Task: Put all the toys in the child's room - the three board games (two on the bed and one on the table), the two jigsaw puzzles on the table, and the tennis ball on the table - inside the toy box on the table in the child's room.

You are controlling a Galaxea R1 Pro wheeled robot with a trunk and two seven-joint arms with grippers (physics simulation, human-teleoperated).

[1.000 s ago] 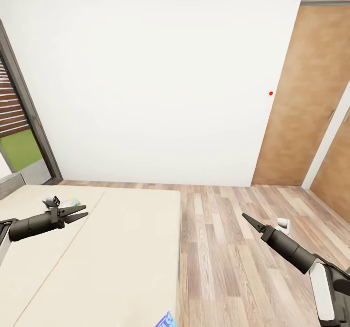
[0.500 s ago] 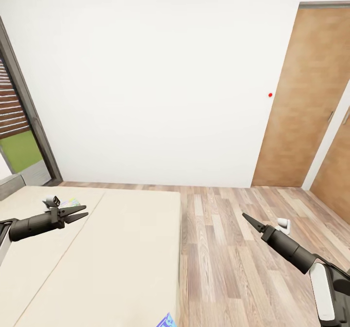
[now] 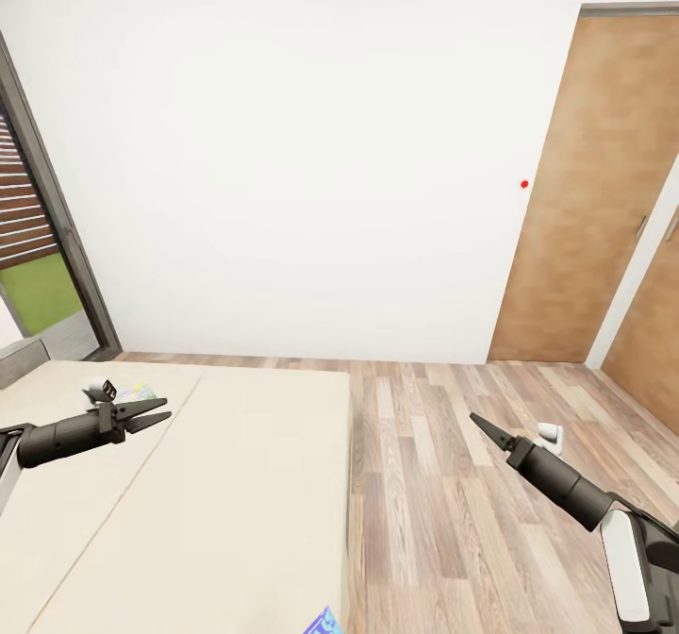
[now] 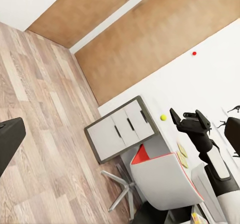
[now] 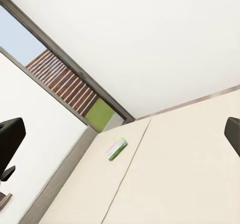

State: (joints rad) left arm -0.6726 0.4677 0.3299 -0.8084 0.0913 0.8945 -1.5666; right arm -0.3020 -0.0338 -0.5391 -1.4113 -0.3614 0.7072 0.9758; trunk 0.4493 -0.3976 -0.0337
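The bed [image 3: 236, 483] with its beige mattress fills the lower left of the head view. On its far left part lies a pale white-green board game [image 3: 138, 392], also seen in the right wrist view [image 5: 116, 148]. My left gripper [image 3: 158, 413] hovers just in front of it, open and empty. A blue board game [image 3: 323, 623] pokes in at the bed's near edge. My right gripper [image 3: 477, 422] hangs over the floor right of the bed, open and empty. In the left wrist view the tennis ball [image 4: 163, 117] sits on the table [image 4: 159, 136].
Wood-plank floor [image 3: 443, 483] runs right of the bed. Brown doors [image 3: 604, 191] stand at the right, a dark-framed window [image 3: 33, 238] at the left. A drawer unit [image 4: 120, 130] and a red-backed chair [image 4: 160, 180] stand by the table.
The head view has tipped up very slightly. Both arms and the games on the bed are where they were.
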